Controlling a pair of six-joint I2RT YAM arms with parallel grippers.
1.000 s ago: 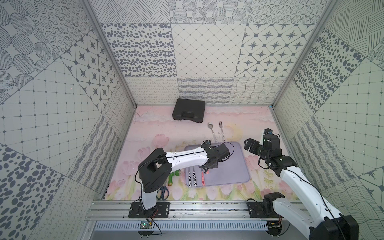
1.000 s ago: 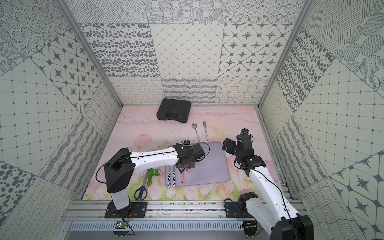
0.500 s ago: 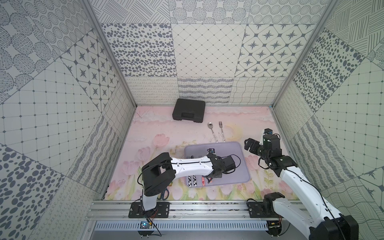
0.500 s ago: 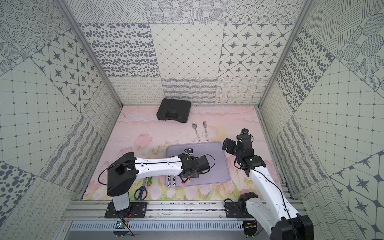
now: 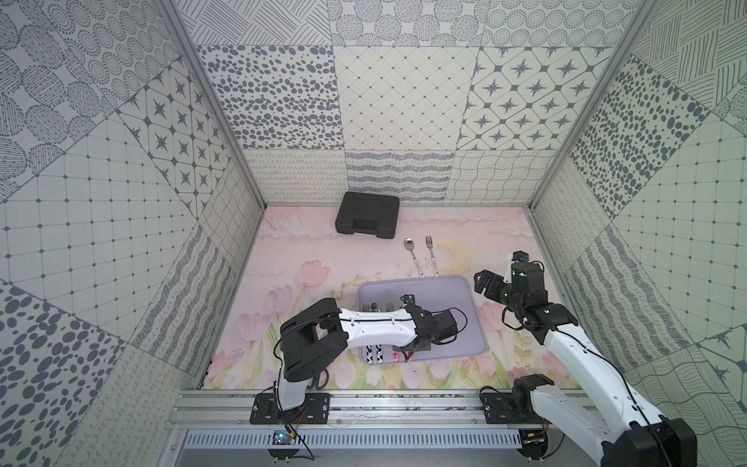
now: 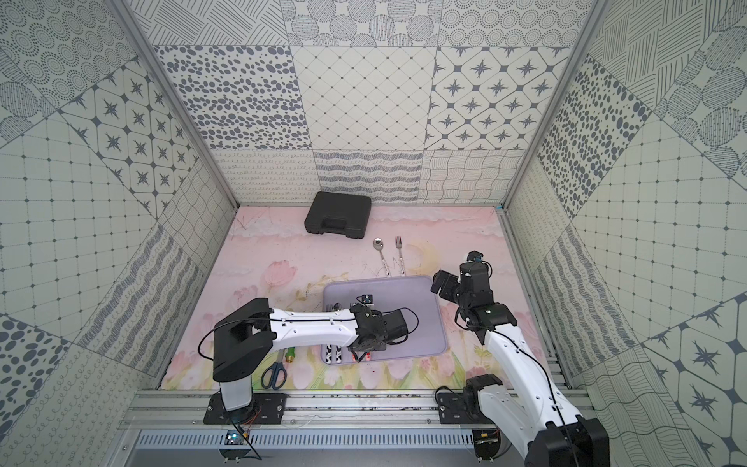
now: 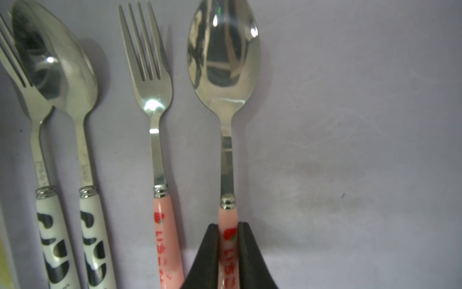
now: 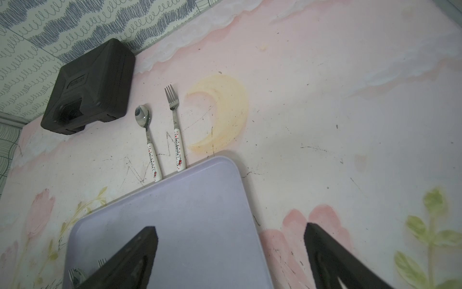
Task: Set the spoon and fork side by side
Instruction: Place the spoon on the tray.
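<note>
The left fingers clench the strawberry-printed handle of the pink spoon. It is parallel to and just beside the pink fork on the lavender tray. I cannot tell whether the spoon touches the tray. Beyond the fork lie a cow-patterned spoon and a cow-patterned fork, their heads overlapping. The right fingers are spread wide and hold nothing, one over the tray's edge and one over the bench.

Left of my pink spoon: pink fork close, only a narrow gap.
Further left: cow spoon and cow fork in the way.
Right: tray bare, I can pass.
</note>
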